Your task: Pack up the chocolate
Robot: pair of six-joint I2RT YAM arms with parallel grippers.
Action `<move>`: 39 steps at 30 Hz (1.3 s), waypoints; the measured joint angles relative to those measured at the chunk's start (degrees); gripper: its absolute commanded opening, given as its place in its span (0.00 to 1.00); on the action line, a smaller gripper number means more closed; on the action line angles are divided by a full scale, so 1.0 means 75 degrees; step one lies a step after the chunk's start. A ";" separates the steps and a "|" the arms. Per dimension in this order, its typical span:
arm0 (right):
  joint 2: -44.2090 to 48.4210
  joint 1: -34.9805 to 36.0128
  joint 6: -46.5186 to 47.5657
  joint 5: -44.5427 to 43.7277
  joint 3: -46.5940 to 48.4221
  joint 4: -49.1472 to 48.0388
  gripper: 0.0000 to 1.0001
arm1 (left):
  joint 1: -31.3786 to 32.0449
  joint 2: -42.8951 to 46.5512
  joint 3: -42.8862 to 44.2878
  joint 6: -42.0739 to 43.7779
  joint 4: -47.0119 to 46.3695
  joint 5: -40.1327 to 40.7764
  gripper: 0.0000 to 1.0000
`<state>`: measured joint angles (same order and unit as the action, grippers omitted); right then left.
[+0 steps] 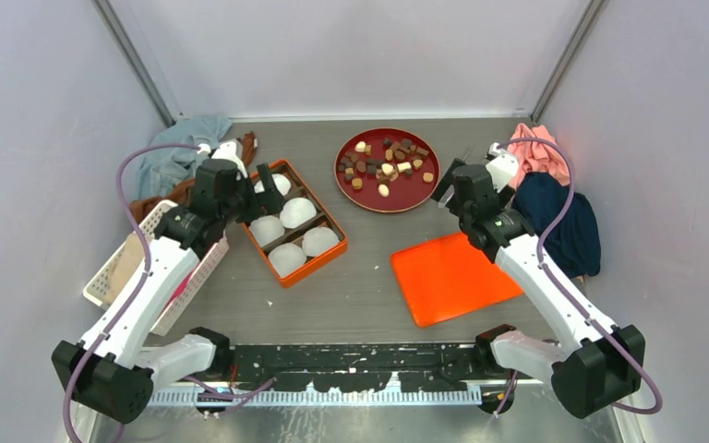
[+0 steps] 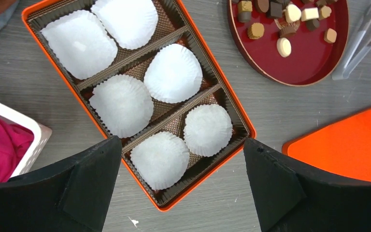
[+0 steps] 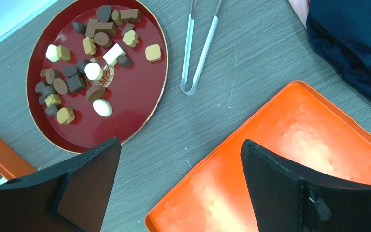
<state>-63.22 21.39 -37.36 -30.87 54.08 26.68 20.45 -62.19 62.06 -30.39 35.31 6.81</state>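
Showing the start of packing, judged from six unfilled cups.

**Top view:** the left gripper (image 1: 264, 185) hangs over the far end of the orange box (image 1: 317, 266), jaws spread wide and holding nothing. The right gripper (image 1: 445, 182) hangs just beside the red plate (image 1: 408, 197), jaws equally wide and empty. All the chocolate (image 1: 386, 166) lies on that plate, between the two grippers and touching neither. Probably one arm is stationed at the source and the other at the destination. The left gripper hides part of the box's far cups here.

**Left wrist view:** the box lies ahead of and between the fingers (image 2: 89, 193). Its white paper cups (image 2: 173, 72) sit two to a compartment, presumably to receive pieces, and none holds chocolate that I can make out. The plate is cut off ahead, beyond the finger at the view's right. A white basket (image 2: 35, 140) sits just outside the other finger.

**Right wrist view:** the plate lies ahead of the finger at the view's left. The orange lid (image 3: 294, 145), set aside hollow side up, passes beneath the other finger. Tongs (image 3: 188, 48) lie ahead between the two, their gripping tips cut off. Piece shapes are hard to tell where they crowd together.
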 measured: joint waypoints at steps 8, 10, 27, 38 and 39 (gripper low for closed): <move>0.0009 0.0000 0.0003 0.0122 -0.0067 -0.0006 1.00 | 0.0000 0.0370 -0.0455 0.0533 -0.0440 -0.0880 1.00; -0.0029 0.0000 0.0003 0.0146 -0.0073 0.0000 1.00 | 0.0026 0.0370 -0.0455 0.0635 -0.0533 -0.1081 1.00; -0.4634 -0.2229 -0.0187 0.1224 0.2585 0.0603 0.63 | 0.2859 -0.0627 -0.0300 0.1285 -0.0507 -0.0189 1.00; -0.7198 -0.2702 -0.0242 0.1268 0.4814 0.0839 0.52 | 0.2859 -0.0344 -0.0353 0.1099 -0.0504 -0.0184 1.00; -0.7312 -0.2728 -0.0242 0.1274 0.4867 0.0866 0.52 | 0.2859 -0.0318 -0.0353 0.1099 -0.0498 -0.0184 1.00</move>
<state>-118.06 0.93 -39.18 -21.32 90.59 33.17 41.89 -64.58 59.42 -22.15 31.57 5.43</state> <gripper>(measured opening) 0.529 0.995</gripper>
